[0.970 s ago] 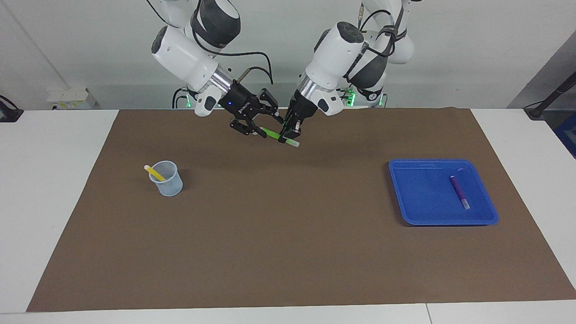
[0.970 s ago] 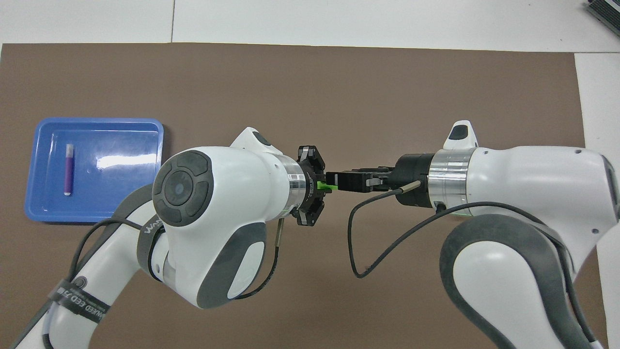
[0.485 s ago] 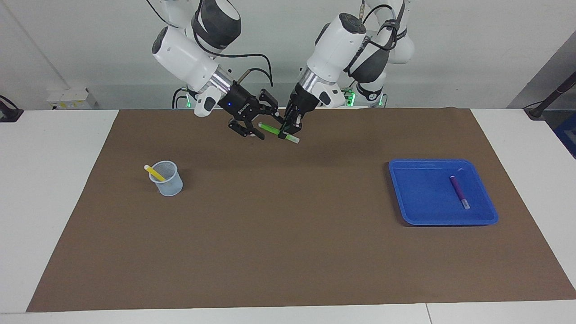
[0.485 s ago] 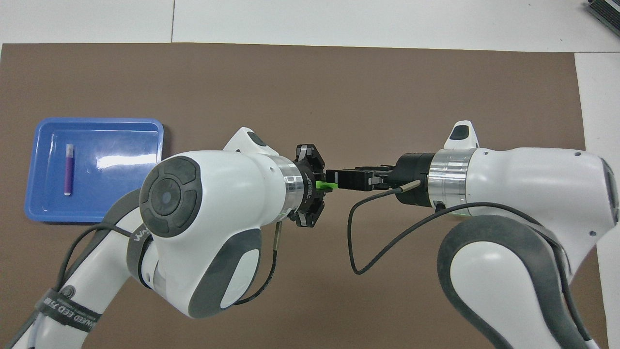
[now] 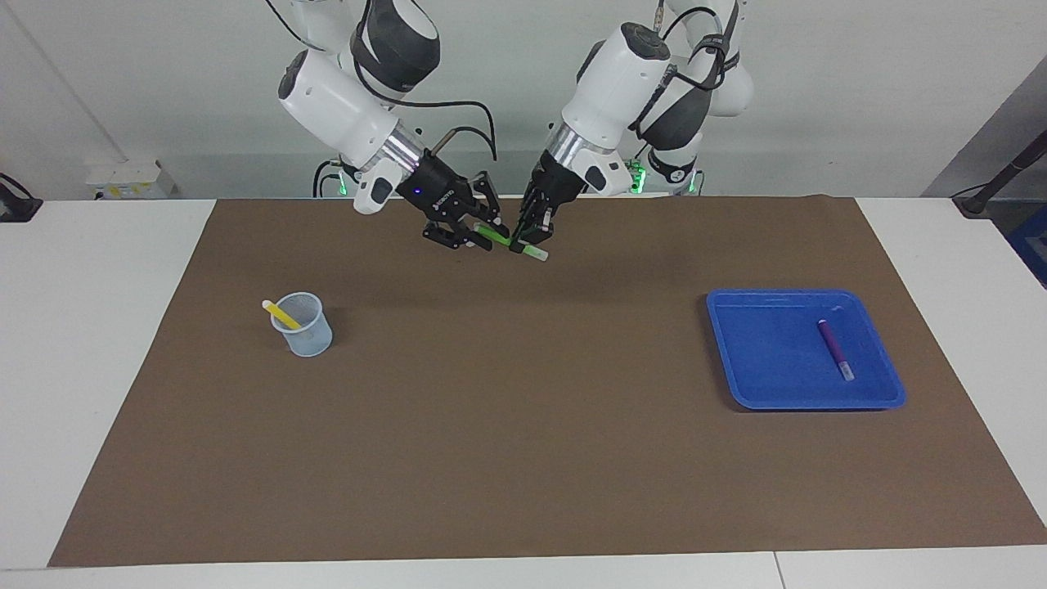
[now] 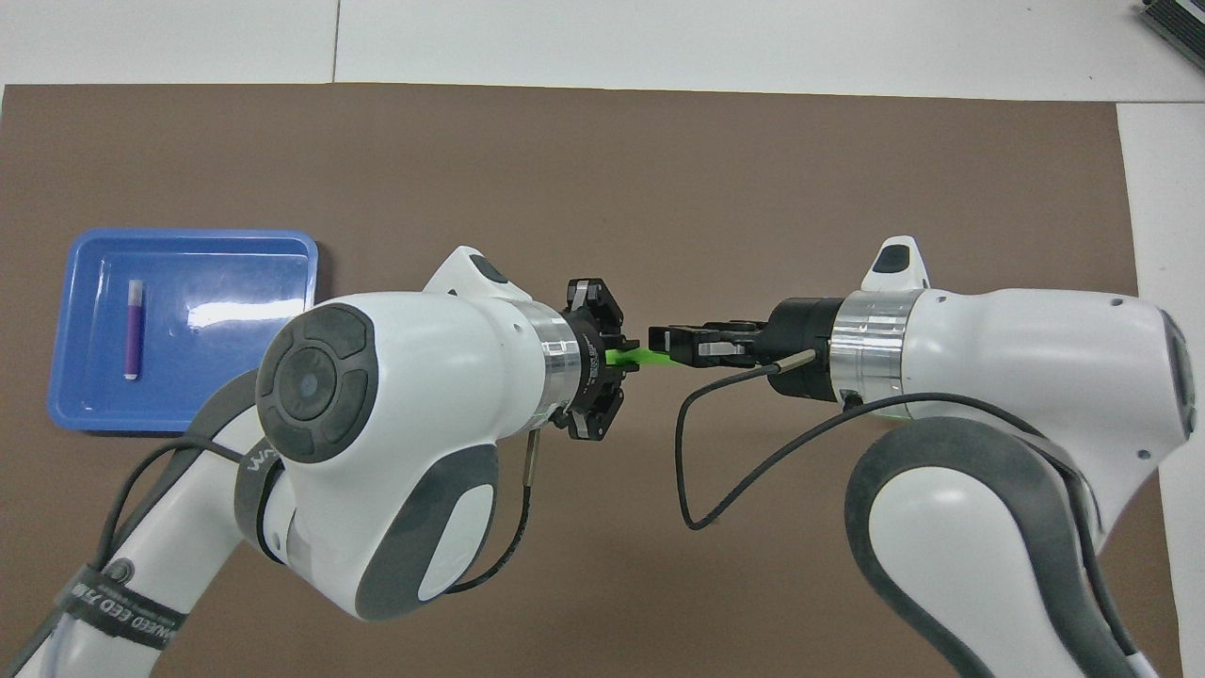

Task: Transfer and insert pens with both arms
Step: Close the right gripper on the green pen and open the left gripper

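Green pen (image 5: pixel 511 242) is up in the air over the brown mat (image 5: pixel 523 458), at the mat's robot-side edge, tilted, pale cap end lowest. Facing view: left gripper (image 5: pixel 530 237) comes down steeply and is clamped on the pen near the cap end; right gripper (image 5: pixel 473 235) reaches in from the side and its fingers are still open around the pen's other end, so only the left holds it. Yellow pen (image 5: pixel 283 314) stands slanted in a small clear mesh cup (image 5: pixel 306 335) on the mat, toward the right arm's end. Purple pen (image 5: pixel 835 347) lies flat in the blue tray (image 5: pixel 736 368), on the mat toward the left arm's end, cap end pointing away from the robots. Mat covers most of a white table (image 5: pixel 82 343); plain pale wall above the mat, a small white box (image 5: pixel 129 178) on the table's edge near the wall. Overhead view: left gripper (image 6: pixel 625 347) and right gripper (image 6: pixel 670 345) meet tip to tip over the mat's middle, with a short stretch of green pen (image 6: pixel 640 357) showing between them; the jaws' grip is not readable from here. Blue tray (image 6: pixel 282 254) sits on the mat with the purple pen (image 6: pixel 134 329) inside near one side wall. Mat (image 6: pixel 659 169) bare elsewhere in view, white table (image 6: pixel 753 42) showing past the mat's edge. Cup is hidden under the right arm.
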